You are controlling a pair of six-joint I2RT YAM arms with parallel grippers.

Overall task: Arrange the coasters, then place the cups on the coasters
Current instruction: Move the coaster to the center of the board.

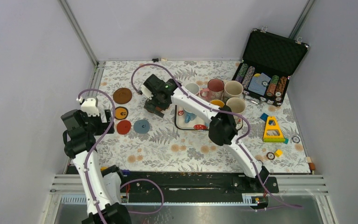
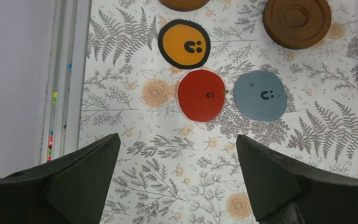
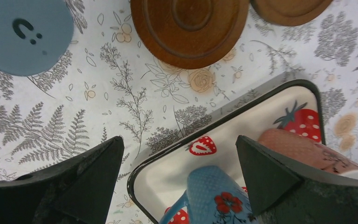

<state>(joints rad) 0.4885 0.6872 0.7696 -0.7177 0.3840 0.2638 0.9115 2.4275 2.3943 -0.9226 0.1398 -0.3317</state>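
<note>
The left gripper (image 2: 177, 144) hangs spread open, holding nothing. Just ahead of its fingers the red coaster (image 2: 200, 94) and grey-blue coaster (image 2: 260, 95) lie side by side, not touching, with the orange-centred coaster (image 2: 184, 44) beyond the red one. The right gripper (image 3: 179, 144) gapes empty as well, over the corner of a strawberry tray (image 3: 168, 179). A brown coaster (image 3: 189, 28) lies ahead of it, a blue cup (image 3: 214, 196) sits in the tray between its fingers, and the pink cup (image 1: 214, 87) stands behind it.

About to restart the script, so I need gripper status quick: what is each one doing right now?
Left gripper: open, holding nothing, near the red coaster.
Right gripper: open, holding nothing, over the edge of the tray.
</note>
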